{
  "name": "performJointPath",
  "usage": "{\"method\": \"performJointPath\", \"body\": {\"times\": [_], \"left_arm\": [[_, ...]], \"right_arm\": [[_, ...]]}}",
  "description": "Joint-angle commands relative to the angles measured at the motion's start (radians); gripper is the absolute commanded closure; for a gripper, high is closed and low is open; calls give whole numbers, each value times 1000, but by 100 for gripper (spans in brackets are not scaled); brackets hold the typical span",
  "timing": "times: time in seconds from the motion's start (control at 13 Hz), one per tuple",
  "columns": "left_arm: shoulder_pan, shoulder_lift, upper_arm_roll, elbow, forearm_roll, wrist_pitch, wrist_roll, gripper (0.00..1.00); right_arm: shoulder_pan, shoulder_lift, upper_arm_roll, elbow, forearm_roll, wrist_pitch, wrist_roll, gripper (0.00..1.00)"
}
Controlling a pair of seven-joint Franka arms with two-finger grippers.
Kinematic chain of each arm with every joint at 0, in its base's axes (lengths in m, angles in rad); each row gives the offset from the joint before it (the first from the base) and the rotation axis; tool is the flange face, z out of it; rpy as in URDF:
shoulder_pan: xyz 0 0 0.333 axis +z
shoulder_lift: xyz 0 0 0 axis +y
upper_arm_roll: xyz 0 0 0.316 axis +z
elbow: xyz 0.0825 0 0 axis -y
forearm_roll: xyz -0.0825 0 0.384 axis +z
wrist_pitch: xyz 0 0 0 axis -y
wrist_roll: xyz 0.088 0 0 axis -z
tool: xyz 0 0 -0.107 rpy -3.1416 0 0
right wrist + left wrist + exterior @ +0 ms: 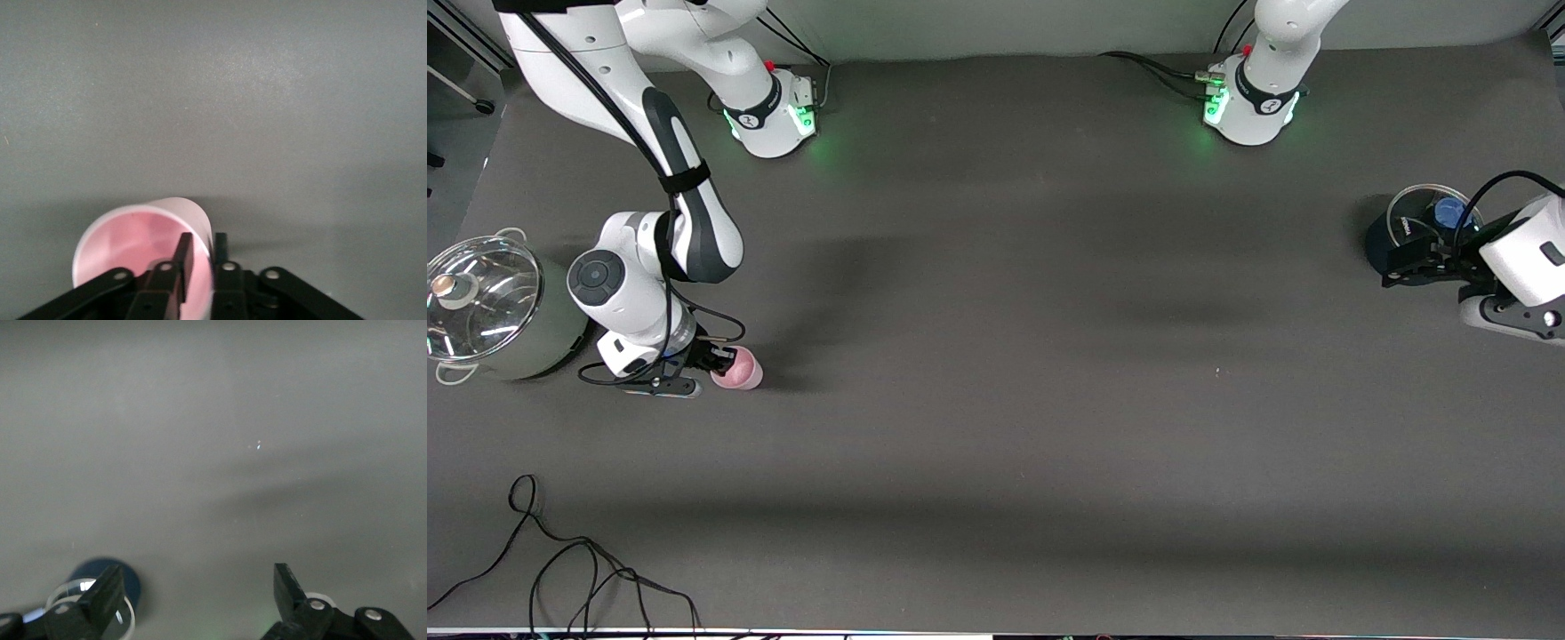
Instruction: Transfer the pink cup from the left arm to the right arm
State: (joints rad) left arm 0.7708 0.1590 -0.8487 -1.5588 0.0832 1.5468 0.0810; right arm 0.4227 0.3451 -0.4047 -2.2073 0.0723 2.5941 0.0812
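The dark grey matte tabletop (pixel 996 400) carries all items. The right arm (pixel 685 204), white with black joint covers, reaches down toward its own end of the tabletop. The left arm (pixel 1525 258), white with a boxy wrist block, waits at its own end.

The landmark is the large steel cooking pot with a glass lid (pixel 485 307), which stands at the right arm's end of the tabletop. The right end effector (pixel 716 366) is positioned just beside this pot, on the side toward the left arm. Its fingers are nearly closed and pinch the wall of the small pale pink plastic tumbler (pixel 740 369): in the right wrist view, one finger (pixel 183 257) sits inside the rim of the tumbler (pixel 133 247) and the other outside. The tumbler stands near the pot, at tabletop level; contact with the surface cannot be confirmed.

The left end effector (pixel 200 597) is well apart from the pot. Its fingers are spread wide and hold nothing. A dark round container with a clear lid and a blue item inside (pixel 1427 222) lies beside it.
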Motion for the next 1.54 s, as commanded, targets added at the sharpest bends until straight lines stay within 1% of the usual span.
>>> {"method": "performJointPath", "body": {"times": [0.0,0.23,0.38,0.46,0.62,0.77,0.92,1.0,1.08,1.15,1.23,1.31,1.38,1.46], "left_arm": [[-12,-18,20,55,24,-63,-86,0],[-11,-70,23,49,24,-53,-89,0],[-15,-95,22,46,24,-56,-89,0],[-16,-95,19,46,23,-53,-89,0],[-16,-95,17,46,23,-45,-89,0],[-13,-96,20,46,15,-42,-80,0],[-28,-114,28,39,12,-42,-79,0],[-91,-116,78,33,12,-42,-83,0],[-232,-116,227,34,9,-42,-79,0],[-396,-118,401,34,7,-42,-78,0],[-539,-125,542,34,7,-42,-78,0],[-633,-125,625,34,7,-42,-78,0],[-709,-125,698,34,4,-42,-78,0],[-787,-125,776,34,-5,-42,-79,0]], "right_arm": [[10,-34,-8,-2,0,-24,-11,0],[11,-130,-8,9,0,-145,0,0],[14,-213,-6,41,1,-274,11,0],[24,-251,-5,76,1,-354,35,0],[41,-290,-2,200,0,-553,74,0],[42,-288,-2,376,-3,-784,74,0],[41,-290,-3,493,-9,-925,65,0],[41,-290,-5,544,-9,-977,65,0],[41,-290,-6,582,-11,-1021,63,0],[39,-290,-8,619,-12,-1052,64,0],[38,-288,-9,656,-14,-1087,65,0],[38,-288,-9,684,-40,-1118,65,0],[38,-290,-9,693,-86,-1137,61,0],[36,-291,-12,695,-92,-1147,66,0]]}}
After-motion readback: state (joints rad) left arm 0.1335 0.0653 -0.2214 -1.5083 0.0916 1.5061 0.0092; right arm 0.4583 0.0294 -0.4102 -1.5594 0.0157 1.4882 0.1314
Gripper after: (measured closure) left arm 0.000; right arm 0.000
